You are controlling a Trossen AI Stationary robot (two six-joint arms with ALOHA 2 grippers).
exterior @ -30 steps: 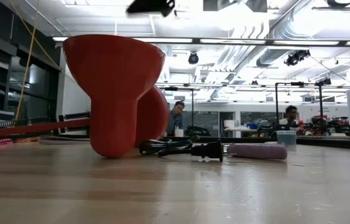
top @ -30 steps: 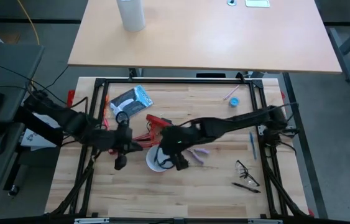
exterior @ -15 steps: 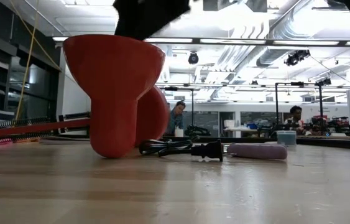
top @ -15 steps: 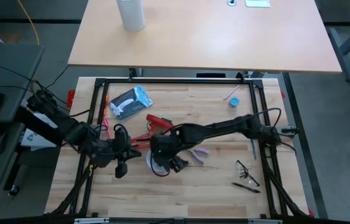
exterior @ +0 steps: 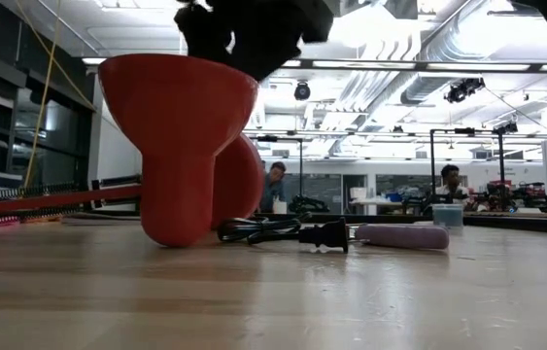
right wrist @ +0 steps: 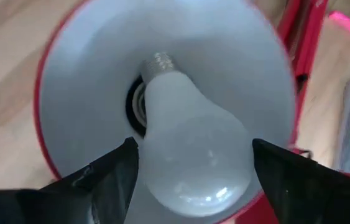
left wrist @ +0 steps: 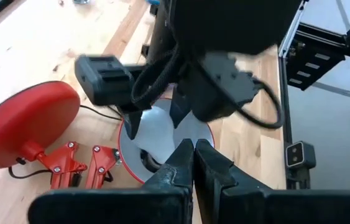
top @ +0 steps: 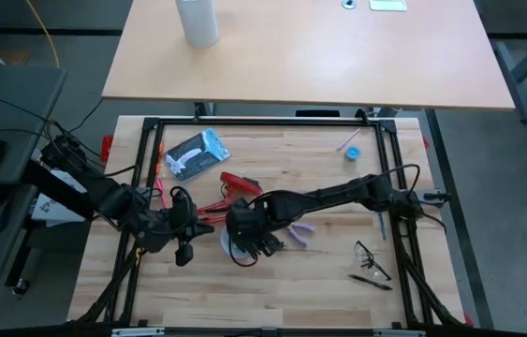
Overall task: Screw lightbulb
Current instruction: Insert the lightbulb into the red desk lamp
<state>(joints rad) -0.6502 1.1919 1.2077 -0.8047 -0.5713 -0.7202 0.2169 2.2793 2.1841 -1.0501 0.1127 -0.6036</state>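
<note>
The red lamp shade stands mouth up on its narrow neck; its inside is silver-white. My right gripper hangs over the shade's mouth, its fingers around the white lightbulb. The bulb's grey screw base points into the shade, tilted, right beside the dark socket. My left gripper is shut and sits well above the shade's rim, off to the left. My right gripper pinches the bulb's wide round part between its two fingers, coming from above and pointing down into the shade. The bulb hangs base down, tilted, with its screw base at the socket's edge. My left gripper does not touch the shade's rim.
The lamp's red round foot and its folded red arm lie behind the shade. A black cord with plug and a purple object lie right of it. Glasses, a pen and a packet lie farther off.
My right gripper has carried the bulb down toward the shade's mouth. My left gripper has shifted a little toward the near edge, beside the shade. The shade has stayed still.
</note>
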